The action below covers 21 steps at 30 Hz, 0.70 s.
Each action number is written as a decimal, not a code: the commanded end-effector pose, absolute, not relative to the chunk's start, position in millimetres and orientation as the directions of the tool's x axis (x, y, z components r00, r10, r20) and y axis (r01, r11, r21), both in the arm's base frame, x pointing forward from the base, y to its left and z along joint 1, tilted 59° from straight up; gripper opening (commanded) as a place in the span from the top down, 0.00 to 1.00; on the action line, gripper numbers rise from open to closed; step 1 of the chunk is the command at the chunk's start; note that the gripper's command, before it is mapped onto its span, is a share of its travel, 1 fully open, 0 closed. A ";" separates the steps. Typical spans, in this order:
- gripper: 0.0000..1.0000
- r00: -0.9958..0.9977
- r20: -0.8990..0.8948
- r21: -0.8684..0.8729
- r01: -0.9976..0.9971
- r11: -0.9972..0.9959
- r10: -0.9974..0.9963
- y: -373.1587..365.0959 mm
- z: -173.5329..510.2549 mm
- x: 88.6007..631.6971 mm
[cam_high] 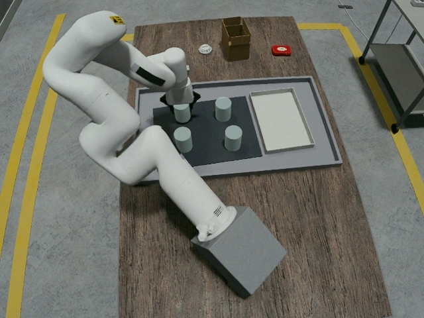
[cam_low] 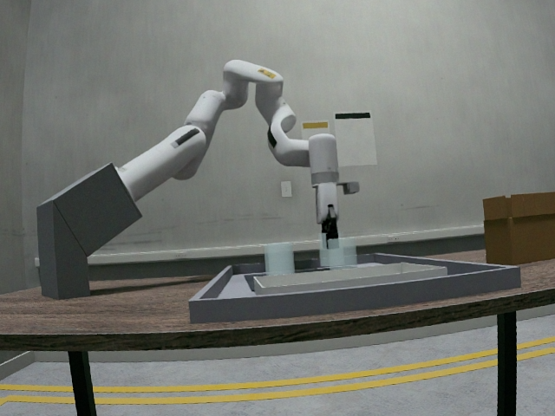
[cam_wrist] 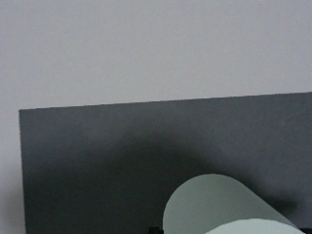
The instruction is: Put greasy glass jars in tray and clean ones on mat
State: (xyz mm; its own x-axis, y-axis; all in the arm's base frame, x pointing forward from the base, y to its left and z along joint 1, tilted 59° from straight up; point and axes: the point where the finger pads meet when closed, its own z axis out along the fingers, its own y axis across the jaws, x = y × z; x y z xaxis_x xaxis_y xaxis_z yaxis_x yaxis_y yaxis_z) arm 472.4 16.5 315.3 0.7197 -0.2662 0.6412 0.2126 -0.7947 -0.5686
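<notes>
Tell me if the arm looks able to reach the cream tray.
Likely yes, after lifting: the gripper is around the rear-left glass jar, and the rear-right glass jar stands between it and the open cream tray.

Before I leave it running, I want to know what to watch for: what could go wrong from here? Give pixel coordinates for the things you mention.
The jar (cam_high: pixel 182 116) (cam_low: pixel 323 258) (cam_wrist: pixel 210 205) between the gripper's (cam_high: pixel 182 109) (cam_low: pixel 330 245) (cam_wrist: pixel 156 230) fingers is smooth-sided, so it might slip when lifted. The jars look alike, so a greasy one could be missed. A jar carried too low might catch the tray's (cam_high: pixel 280 119) (cam_low: pixel 349 282) raised rim.
</notes>
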 end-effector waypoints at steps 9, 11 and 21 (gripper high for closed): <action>1.00 0.718 0.643 -0.568 0.212 -0.795 -0.268 -0.8 331.7 453.1; 1.00 0.718 0.643 -0.568 0.212 -0.795 -0.268 -3.7 334.5 449.6; 1.00 0.718 0.643 -0.568 0.212 -0.795 -0.268 -18.1 348.1 432.0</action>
State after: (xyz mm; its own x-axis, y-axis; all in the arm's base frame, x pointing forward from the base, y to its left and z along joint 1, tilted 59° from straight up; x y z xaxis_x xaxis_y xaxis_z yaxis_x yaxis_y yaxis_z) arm 439.6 -10.7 340.8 0.7197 -0.2665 0.6411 0.2122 -0.7948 -0.5686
